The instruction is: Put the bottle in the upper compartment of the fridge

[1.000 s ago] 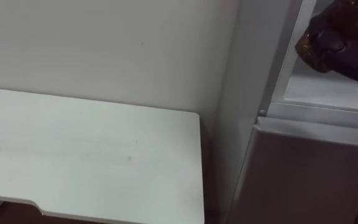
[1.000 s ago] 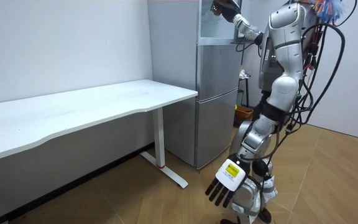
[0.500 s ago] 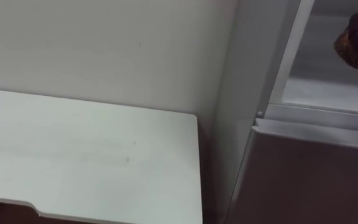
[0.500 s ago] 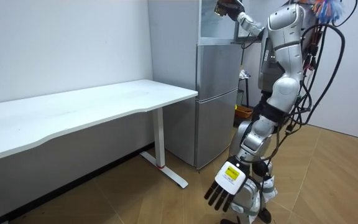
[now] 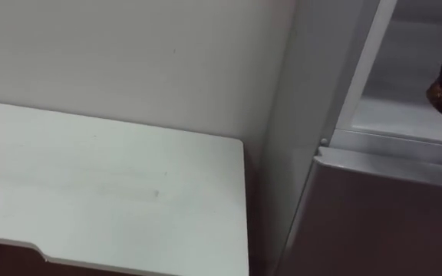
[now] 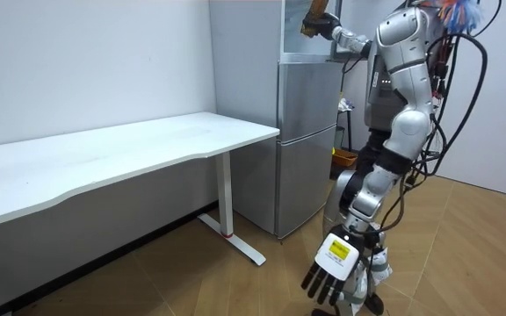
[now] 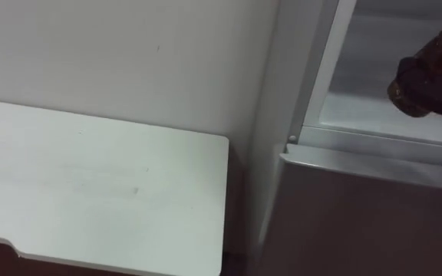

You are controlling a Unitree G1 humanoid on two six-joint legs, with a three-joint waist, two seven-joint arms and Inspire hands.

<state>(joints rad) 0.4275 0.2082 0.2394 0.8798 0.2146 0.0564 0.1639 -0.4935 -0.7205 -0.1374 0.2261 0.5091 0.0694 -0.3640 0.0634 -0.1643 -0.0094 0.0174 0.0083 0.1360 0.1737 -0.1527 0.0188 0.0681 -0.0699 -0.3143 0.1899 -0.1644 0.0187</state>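
Risk noted: the bottle [image 7: 428, 73], held aslant over the upper shelf [image 7: 367, 113] of the fridge [image 6: 306, 140], may be toppled or rolled out if it is let go before being stood down. It is clasped by the right hand [image 6: 328, 29], with the arm raised and extended into the compartment. The left hand [image 6: 332, 268] is held low, fingers slack.

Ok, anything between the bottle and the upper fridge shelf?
Nothing visible does. The upper fridge stands open, and the bottle in the right hand is inside the opening, above the white shelf.
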